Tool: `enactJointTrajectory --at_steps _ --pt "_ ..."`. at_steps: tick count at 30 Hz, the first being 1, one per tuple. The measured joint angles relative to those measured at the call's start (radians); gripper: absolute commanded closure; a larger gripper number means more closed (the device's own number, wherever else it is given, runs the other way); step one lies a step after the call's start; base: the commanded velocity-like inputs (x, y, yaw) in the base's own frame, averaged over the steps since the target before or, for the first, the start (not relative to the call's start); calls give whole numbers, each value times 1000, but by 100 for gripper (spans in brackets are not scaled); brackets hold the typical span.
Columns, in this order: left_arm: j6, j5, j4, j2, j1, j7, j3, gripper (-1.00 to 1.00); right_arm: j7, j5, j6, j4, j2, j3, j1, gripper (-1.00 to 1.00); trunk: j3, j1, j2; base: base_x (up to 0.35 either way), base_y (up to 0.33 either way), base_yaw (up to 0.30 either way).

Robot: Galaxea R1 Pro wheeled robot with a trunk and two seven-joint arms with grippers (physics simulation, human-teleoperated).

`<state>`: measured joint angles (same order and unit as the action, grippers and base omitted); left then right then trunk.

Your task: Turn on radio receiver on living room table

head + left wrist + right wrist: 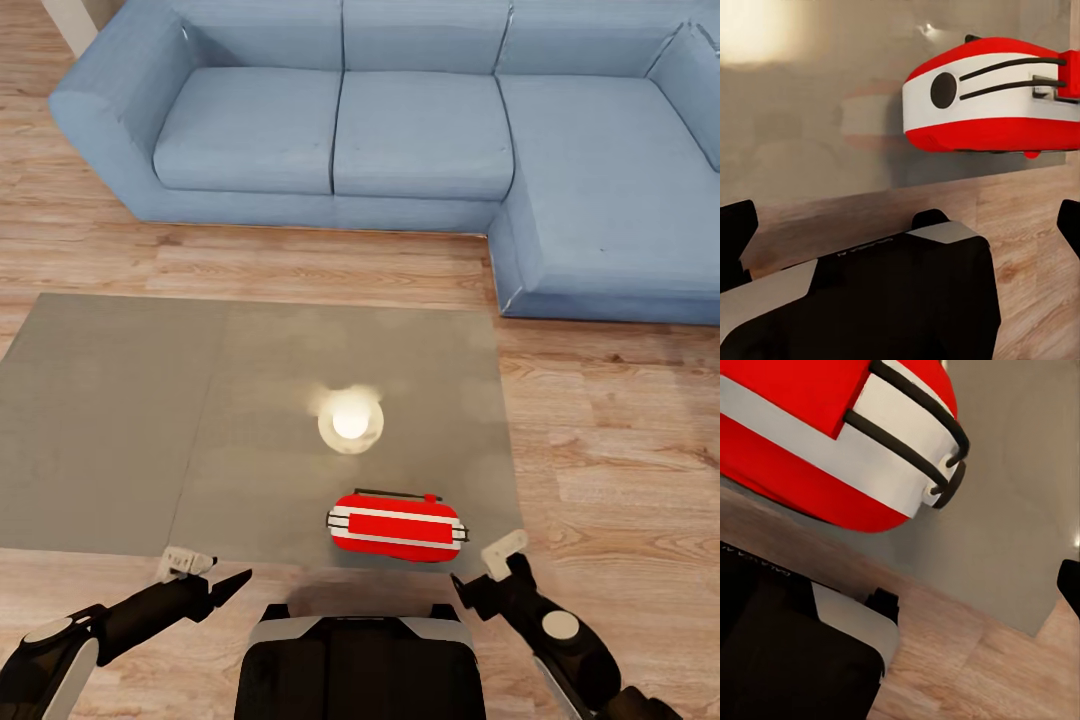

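Observation:
The red radio receiver (396,525) with white stripes and a thin wire handle stands upright near the front right edge of the grey table (130,420). It shows close up in the left wrist view (990,97) and the right wrist view (832,435). My left gripper (207,577) hovers open over the floor just in front of the table, left of the radio, its dark fingertips (735,244) spread wide. My right gripper (487,567) is open just off the table's front right corner, beside the radio, with one fingertip (1069,582) at the picture's edge. Neither touches the radio.
A bright lamp reflection (350,420) glows on the glossy tabletop behind the radio. A blue L-shaped sofa (400,130) stands beyond the table and wraps round at the right. Light wood floor (620,420) surrounds the table. My own base (360,660) is just in front of the table's front edge.

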<state>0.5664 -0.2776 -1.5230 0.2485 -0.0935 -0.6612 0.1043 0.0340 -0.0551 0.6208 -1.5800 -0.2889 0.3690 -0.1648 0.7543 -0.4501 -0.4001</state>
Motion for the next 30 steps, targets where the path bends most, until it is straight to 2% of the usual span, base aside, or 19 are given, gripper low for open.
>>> enactJointTrajectory --at_steps 6,7,8,13,14,19,21,23,27,30 --pt "0 0 -1 0 0 -1 0 -100 -34 34 34 0 1 6 -34 -100 0 0 0 0 0 0" --pt "0 0 -1 0 0 -1 0 -100 -334 175 97 0 1 6 -138 -100 0 0 0 0 0 0" --pt "0 0 0 0 0 -1 0 -100 -398 202 110 0 2 6 -290 -100 0 0 0 0 0 0" --pt "0 0 0 0 0 -1 0 -100 -486 230 175 0 6 7 -363 -100 0 0 0 0 0 0" --pt "0 0 0 0 0 -2 0 -100 -521 234 196 0 8 8 -386 -100 0 0 0 0 0 0" --pt "0 0 0 0 0 -2 0 -100 -593 254 235 0 11 53 -440 -100 0 0 0 0 0 0" --pt "0 0 0 0 0 -2 0 -100 -600 266 239 0 12 62 -447 -100 0 0 0 0 0 0" --pt "0 0 0 0 0 -2 0 -100 -622 291 247 0 13 96 -455 -100 0 0 0 0 0 0" --pt "0 0 0 0 0 -2 0 -100 -665 301 249 0 14 141 -458 -100 0 0 0 0 0 0" --pt "0 0 0 0 0 -2 0 -100 -674 303 249 0 14 149 -458 -100 0 0 0 0 0 0"
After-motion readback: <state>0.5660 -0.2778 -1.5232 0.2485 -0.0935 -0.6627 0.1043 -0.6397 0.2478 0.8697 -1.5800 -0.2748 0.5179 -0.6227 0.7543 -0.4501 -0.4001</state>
